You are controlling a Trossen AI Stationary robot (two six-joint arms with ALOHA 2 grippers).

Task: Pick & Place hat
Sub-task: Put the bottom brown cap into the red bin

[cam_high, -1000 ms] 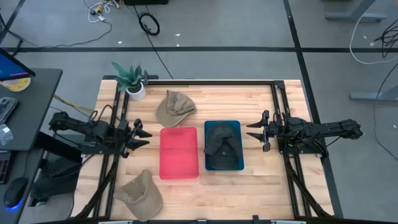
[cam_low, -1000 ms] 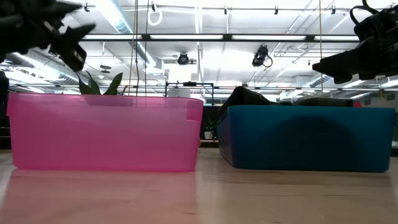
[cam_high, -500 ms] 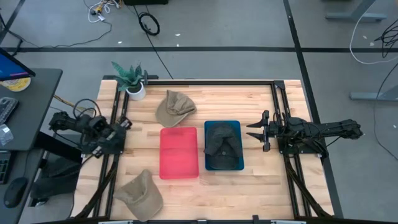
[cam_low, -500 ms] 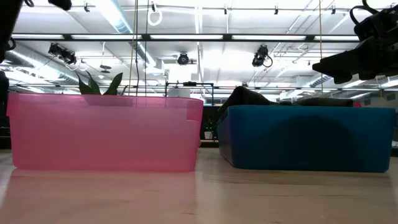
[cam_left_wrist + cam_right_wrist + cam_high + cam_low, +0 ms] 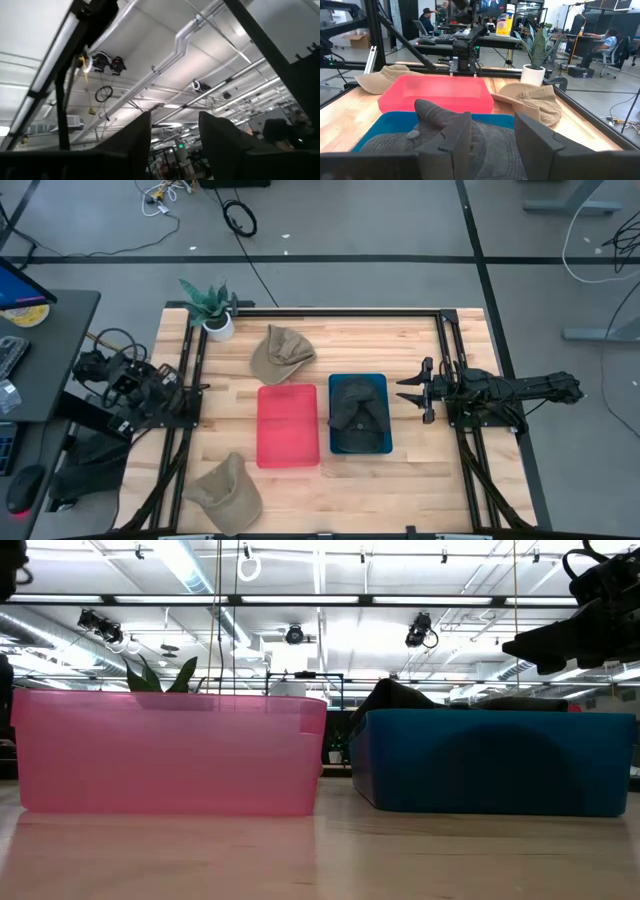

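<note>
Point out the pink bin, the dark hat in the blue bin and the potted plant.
pink bin (image 5: 288, 426), high view, on its bare floor
dark hat (image 5: 358, 412), high view, on its crown
potted plant (image 5: 219, 326), high view, on its white pot

Legible text: none found | Labels, brands, numbers: none readable in any view | Signs in room beyond desk (image 5: 300, 340): too small to read

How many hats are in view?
3: a dark hat in the blue bin, a tan hat near the plant, another tan hat at the table's front-left.
</note>
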